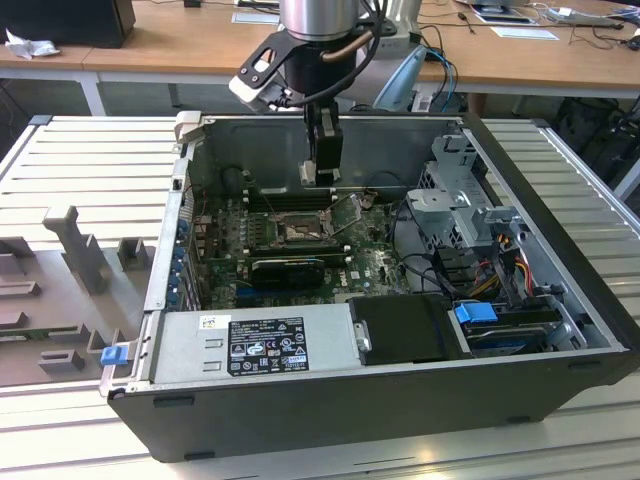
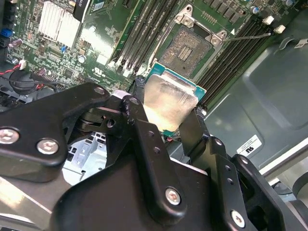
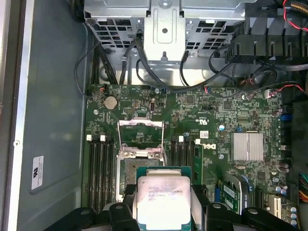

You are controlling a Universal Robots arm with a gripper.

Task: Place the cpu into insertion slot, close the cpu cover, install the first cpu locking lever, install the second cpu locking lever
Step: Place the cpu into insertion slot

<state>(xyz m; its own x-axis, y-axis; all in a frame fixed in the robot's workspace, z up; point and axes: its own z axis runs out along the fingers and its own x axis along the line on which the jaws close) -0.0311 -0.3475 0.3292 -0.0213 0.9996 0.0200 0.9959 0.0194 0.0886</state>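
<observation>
My gripper [image 1: 321, 172] hangs inside the open computer case, shut on the cpu [image 1: 317, 172]. In both wrist views the cpu [image 2: 169, 102] [image 3: 161, 199] is a square silver-topped chip on a green base, clamped by its edges between the black fingers [image 2: 143, 126]. It is held in the air, above and a little to one side of the insertion slot [image 1: 299, 232] [image 2: 188, 48] [image 3: 128, 169], which lies bare with its brownish pin field showing. The cpu cover [image 1: 347, 208] [image 3: 141, 131] stands flipped open beside the slot. A thin wire locking lever [image 2: 249, 36] sticks out, unlatched.
Long black memory slots [image 3: 100, 168] flank the socket on both sides. A grey drive cage [image 1: 452, 200] with cables stands at the exterior view's right, and the power supply [image 1: 250, 345] lies at the case front. A finned heat sink [image 3: 247, 146] sits on the board. The case walls [image 1: 175, 240] enclose everything.
</observation>
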